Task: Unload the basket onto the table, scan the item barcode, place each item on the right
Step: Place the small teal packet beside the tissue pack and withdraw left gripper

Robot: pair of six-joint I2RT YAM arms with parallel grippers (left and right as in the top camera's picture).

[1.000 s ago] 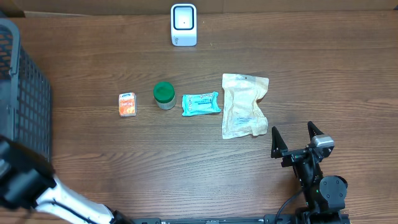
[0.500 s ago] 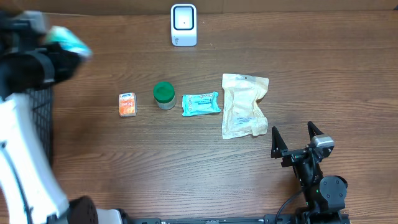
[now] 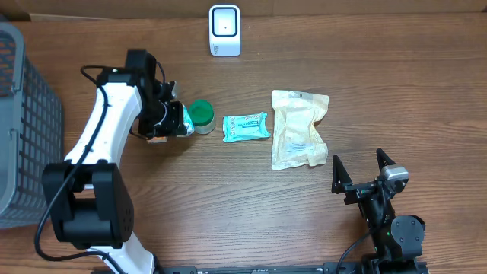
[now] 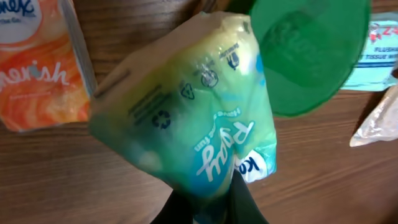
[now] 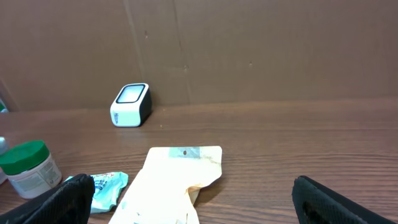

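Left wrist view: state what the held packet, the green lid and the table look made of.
Packet: probably thin glossy plastic film. It is opaque, crinkled and glinting, with printed recycling marks.
Green lid: seemingly moulded plastic with a smooth semi-matte finish and embossed lettering.
Table: wood or wood-look laminate with a dark brown grain. Which of the two cannot be told.

Orange tissue pack (image 4: 37, 68): cropped at left, top edges; overhead, mostly covered by left gripper (image 3: 169, 120). Green jar lid (image 4: 311, 50): cut by top edge. Basket (image 3: 30, 137): cut by left edge. Held packet (image 4: 193, 118): small print blurred.
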